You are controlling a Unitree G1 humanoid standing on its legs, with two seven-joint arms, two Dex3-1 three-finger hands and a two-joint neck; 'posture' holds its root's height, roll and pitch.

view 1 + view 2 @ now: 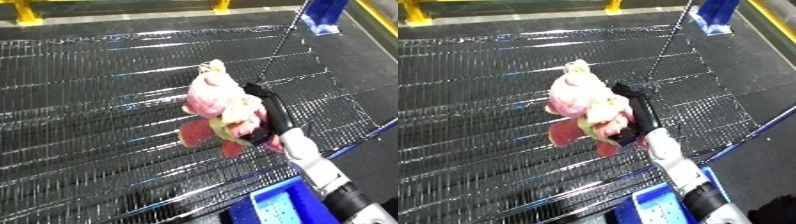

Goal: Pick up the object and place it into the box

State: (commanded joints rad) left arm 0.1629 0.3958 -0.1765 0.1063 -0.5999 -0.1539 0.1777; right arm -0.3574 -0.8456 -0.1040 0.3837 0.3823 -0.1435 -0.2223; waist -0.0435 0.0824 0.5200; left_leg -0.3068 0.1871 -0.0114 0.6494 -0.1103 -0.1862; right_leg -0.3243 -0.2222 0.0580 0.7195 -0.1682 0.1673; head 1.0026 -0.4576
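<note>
Frame centre: the right hand clasps a pink toy above the mesh worktop (lifted, apparently, for carrying). The blue bin waits at lower right.

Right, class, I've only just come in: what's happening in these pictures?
The robot's right hand has its black fingers curled round a pink and yellow plush toy and holds it up above the dark metal mesh surface. The toy is clear of the mesh, not resting on it. A blue bin shows at the lower edge, beside the white forearm, and the toy is not in it yet. The left hand shows in neither view.
</note>
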